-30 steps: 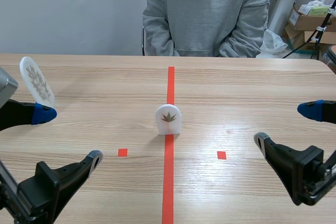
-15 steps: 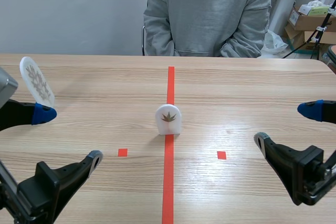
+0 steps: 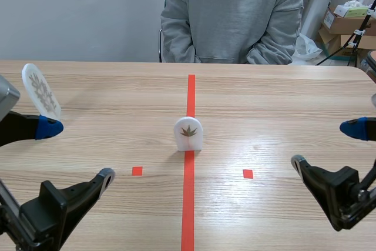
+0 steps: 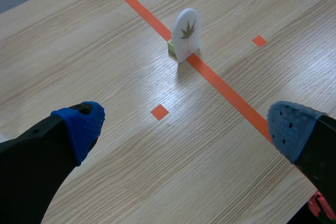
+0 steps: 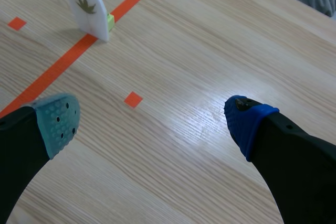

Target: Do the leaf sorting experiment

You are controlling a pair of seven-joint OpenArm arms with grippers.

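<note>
Your left gripper (image 3: pixel 77 151) stands wide apart and holds nothing; from its wrist camera you see bare table (image 4: pixel 105 35) between its two blue pads. Your right gripper (image 3: pixel 326 145) is spread just as wide and is also empty, with one blue pad and one grey-green pad showing in its wrist view.

The leaf card (image 3: pixel 188 133), a white arch-topped plate with a brown leaf printed on it, stands upright on the red tape line (image 3: pixel 189 204), midway between your two grippers and well apart from both. A small green block (image 5: pixel 110 21) sits touching its back at the base.

Two red squares (image 3: pixel 137 170) lie nearer to you than the leaf card, one to each side of it. The left gripper's opening is on the left of the leaf card and the right gripper's on the right, both nearer to you than the card.

A second leaf card (image 3: pixel 41 91), a white oval with a fern-like leaf, stands tilted far to the left of the leaf card and a little farther away from you. Its lower edge meets one blue pad (image 3: pixel 49 127) of the left gripper, but you cannot tell whether they touch.

Beyond the leaf card, a person (image 3: pixel 232 16) in a grey sweatshirt sits at the far edge. Cardboard boxes (image 3: pixel 346 24) are stacked off to the far right.
</note>
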